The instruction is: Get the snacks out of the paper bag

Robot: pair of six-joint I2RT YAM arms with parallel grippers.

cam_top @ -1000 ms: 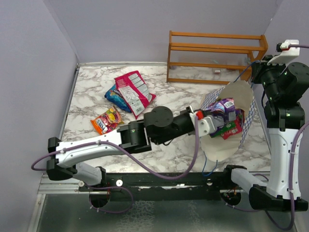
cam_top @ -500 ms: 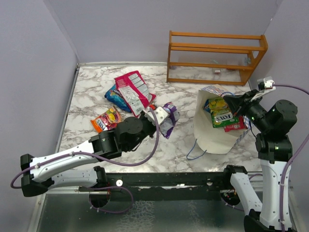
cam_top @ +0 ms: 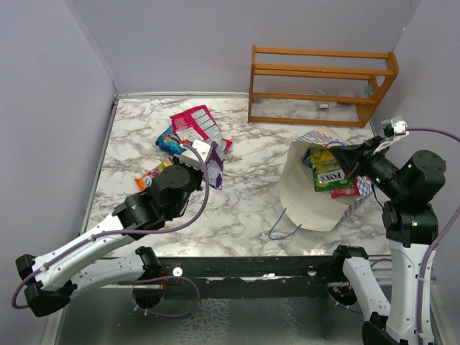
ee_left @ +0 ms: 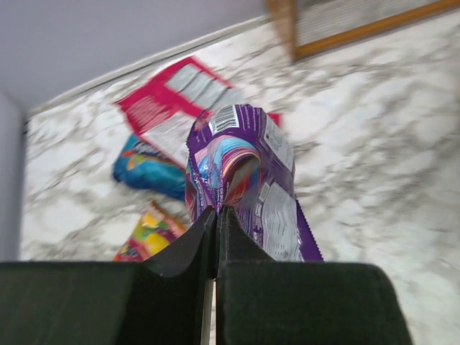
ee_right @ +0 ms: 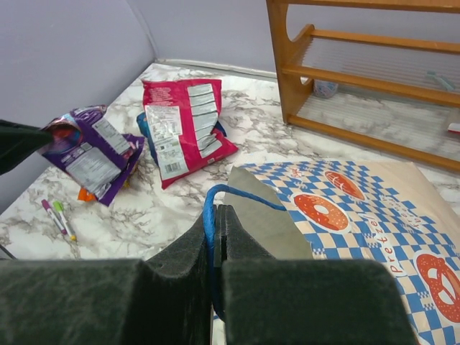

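A purple snack packet hangs from my left gripper, which is shut on it, just above the table by the heap of snacks. That heap holds a large red-pink packet, a blue chip bag and an orange packet. The paper bag lies tilted at the right, mouth toward the camera. A yellow-green packet and a red one sit inside. My right gripper is shut on the bag's blue cord handle and rim.
An orange wooden rack stands at the back right against the wall. Two thin pens, pink and green, lie on the marble near the purple packet. The bag's other cord handle trails on the table toward the front edge.
My left gripper came out of the bag with the purple packet and carried it left to the snack heap. The right arm dropped lower, and the bag's mouth tilted with it.
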